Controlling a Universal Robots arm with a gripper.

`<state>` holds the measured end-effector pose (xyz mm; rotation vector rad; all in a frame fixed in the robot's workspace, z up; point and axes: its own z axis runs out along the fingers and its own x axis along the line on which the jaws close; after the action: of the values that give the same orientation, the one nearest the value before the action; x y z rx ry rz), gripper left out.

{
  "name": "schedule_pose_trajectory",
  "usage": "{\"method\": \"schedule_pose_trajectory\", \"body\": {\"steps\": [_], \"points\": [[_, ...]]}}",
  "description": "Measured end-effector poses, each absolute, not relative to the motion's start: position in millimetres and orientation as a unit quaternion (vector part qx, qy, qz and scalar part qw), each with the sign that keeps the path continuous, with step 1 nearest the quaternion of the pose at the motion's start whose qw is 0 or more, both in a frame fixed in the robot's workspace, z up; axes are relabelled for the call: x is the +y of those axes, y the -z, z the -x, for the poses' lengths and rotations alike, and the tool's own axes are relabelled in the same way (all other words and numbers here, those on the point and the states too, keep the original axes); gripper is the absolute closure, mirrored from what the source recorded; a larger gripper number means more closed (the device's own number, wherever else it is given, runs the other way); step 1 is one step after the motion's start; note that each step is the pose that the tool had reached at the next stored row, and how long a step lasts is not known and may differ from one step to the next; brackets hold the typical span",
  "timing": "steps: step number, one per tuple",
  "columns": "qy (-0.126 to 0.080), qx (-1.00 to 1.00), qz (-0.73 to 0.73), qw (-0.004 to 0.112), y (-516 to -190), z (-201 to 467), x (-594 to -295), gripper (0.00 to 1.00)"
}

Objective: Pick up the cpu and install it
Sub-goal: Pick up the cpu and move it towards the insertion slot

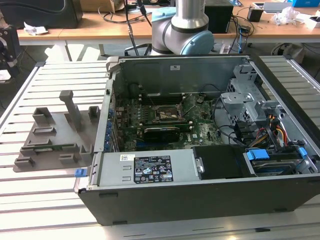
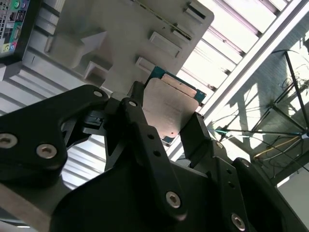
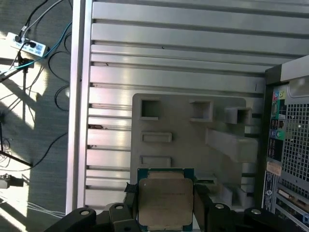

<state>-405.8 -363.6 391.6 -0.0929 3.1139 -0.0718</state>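
Dull silver cpu (image 3: 165, 195) is clamped in the end effector (image 3: 165, 205). The black fingers (image 3: 131, 193) press on two opposite edges and the jaws are closed to chip width. The cpu's green edge stays exposed on the side away from the end effector body in both wrist views. The cpu hangs over the grey fixture tray (image 3: 193, 130), at one tray edge; it doesn't touch the tray. The slatted aluminium surface (image 1: 50, 200) around the tray is bare metal. The open PC case (image 1: 200, 200) stands just beside the tray, its wall close to the tray edge. Socket frame (image 1: 167, 114) is exposed inside the case, with cables on the side away from the tray.
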Motion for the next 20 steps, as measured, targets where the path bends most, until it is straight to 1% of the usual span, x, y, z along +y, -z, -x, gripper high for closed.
{"method": "schedule_pose_trajectory", "body": {"steps": [7, 8, 9, 10, 11, 13, 14, 20], "points": [[0.023, 0.999, 0.030, 0.013, -404.4, 405.8, -363.6, 0.45], [0.020, 0.999, 0.030, 0.013, -405.5, 405.8, -363.7, 0.45], [0.007, 0.999, 0.030, 0.013, -405.9, 405.8, -363.6, 0.45], [-0.001, 0.999, 0.030, 0.013, -406.3, 405.8, -363.6, 0.45], [-0.002, 0.999, 0.029, 0.013, -407.4, 405.8, -363.5, 0.45], [-0.002, 0.999, 0.029, 0.013, -409.6, 405.8, -363.6, 0.45], [0.002, 0.999, 0.030, 0.013, -409.8, 405.7, -363.5, 0.45], [0.004, 0.999, 0.030, 0.013, -409.8, 393.0, -363.5, 0.45]]}}
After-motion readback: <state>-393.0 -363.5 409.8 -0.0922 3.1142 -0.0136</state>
